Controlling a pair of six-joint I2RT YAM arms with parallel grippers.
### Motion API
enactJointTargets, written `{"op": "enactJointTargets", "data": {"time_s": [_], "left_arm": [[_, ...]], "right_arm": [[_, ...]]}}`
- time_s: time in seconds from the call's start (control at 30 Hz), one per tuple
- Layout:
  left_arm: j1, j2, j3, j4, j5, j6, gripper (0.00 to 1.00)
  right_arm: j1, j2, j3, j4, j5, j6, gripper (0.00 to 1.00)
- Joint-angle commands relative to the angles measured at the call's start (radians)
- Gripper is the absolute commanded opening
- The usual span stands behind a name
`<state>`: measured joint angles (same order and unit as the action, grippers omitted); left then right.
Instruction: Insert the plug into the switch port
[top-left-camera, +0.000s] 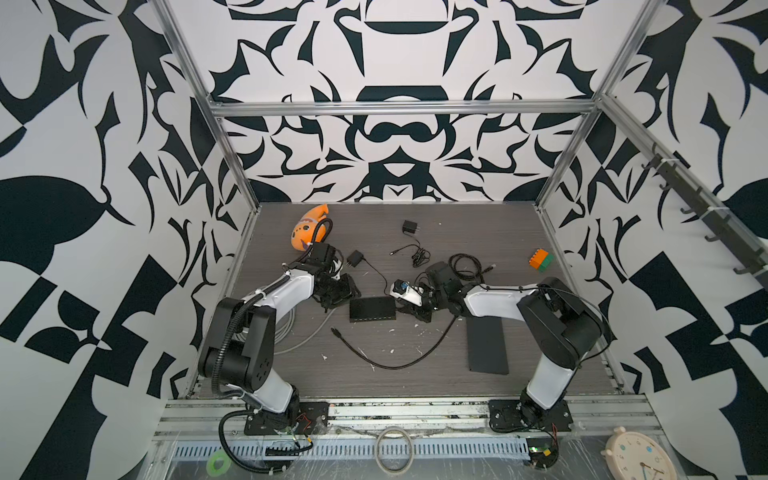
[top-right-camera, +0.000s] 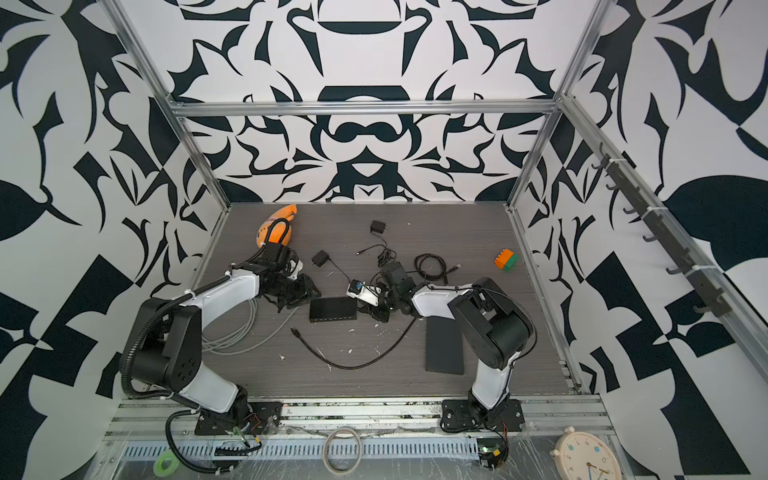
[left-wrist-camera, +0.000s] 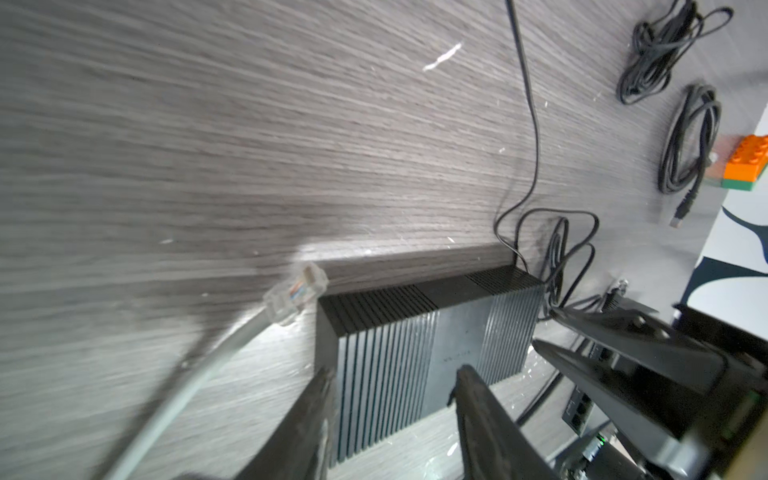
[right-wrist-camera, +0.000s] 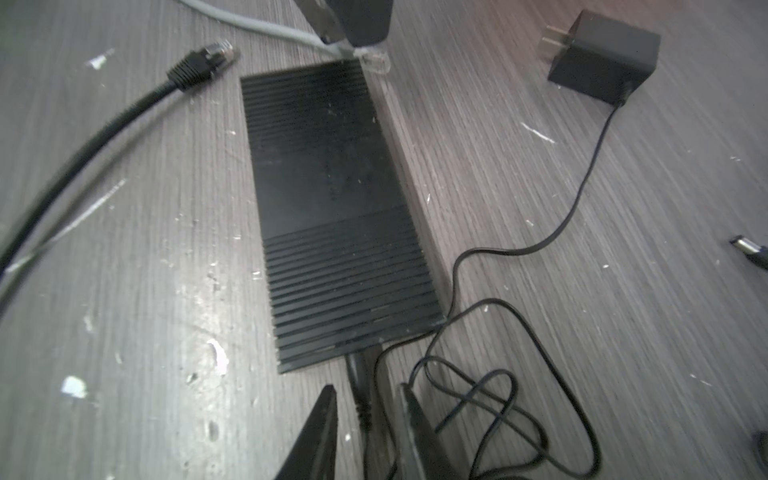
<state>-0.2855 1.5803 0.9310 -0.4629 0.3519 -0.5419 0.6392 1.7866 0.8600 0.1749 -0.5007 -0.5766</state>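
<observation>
Since the black plug (right-wrist-camera: 358, 374) sits with its nose against the short end of the switch (right-wrist-camera: 332, 187), between the jaws of the right gripper (right-wrist-camera: 368, 390), it is probably the one meant. Whether it is fully home I cannot tell. Those jaws stand narrowly apart, with a sliver of table (right-wrist-camera: 623, 311) showing on each side of the plug, so they bracket it without pinching. The left gripper (left-wrist-camera: 392, 372) hovers at the switch's opposite end, its jaws about half open and empty. A clear plug (left-wrist-camera: 297, 291) on a grey cable (left-wrist-camera: 216, 357) lies outside them, just beside the switch's corner.

The black plug's moulded body looks small and stiff, best pinched across its collar. The thin lead (right-wrist-camera: 478, 395) behind it is limp and would buckle under a push. The switch looks light and may slide on the smooth table unless braced at its far end. Room is tight: loops of lead crowd one side of the right jaws, a thick black cable (right-wrist-camera: 104, 137) lies well clear on the other, and any push must run straight along the switch's length.
</observation>
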Motion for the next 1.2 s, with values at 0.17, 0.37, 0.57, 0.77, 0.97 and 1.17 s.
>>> {"op": "enactJointTargets", "data": {"time_s": [0.17,0.37,0.57,0.77,0.97,1.17], "left_arm": [[0.002,0.048,0.002,-0.037,0.032,0.031,0.5],[0.002,0.072,0.002,-0.029,0.054,0.033,0.49],[-0.002,0.112,-0.004,0.011,0.103,0.031,0.47],[-0.008,0.117,-0.001,0.013,0.124,0.032,0.46],[-0.024,0.118,0.0,0.032,0.16,0.021,0.45],[-0.06,0.124,-0.02,0.098,0.212,-0.027,0.43]], "right_arm": [[0.013,0.009,0.048,-0.055,0.018,-0.08,0.26],[0.031,0.024,0.066,-0.085,0.026,-0.107,0.17],[0.039,0.037,0.083,-0.092,0.011,-0.117,0.07],[0.049,0.05,0.1,-0.105,0.012,-0.121,0.03],[0.053,0.063,0.116,-0.088,-0.007,-0.108,0.02],[0.061,0.082,0.131,-0.021,-0.036,-0.057,0.01]]}}
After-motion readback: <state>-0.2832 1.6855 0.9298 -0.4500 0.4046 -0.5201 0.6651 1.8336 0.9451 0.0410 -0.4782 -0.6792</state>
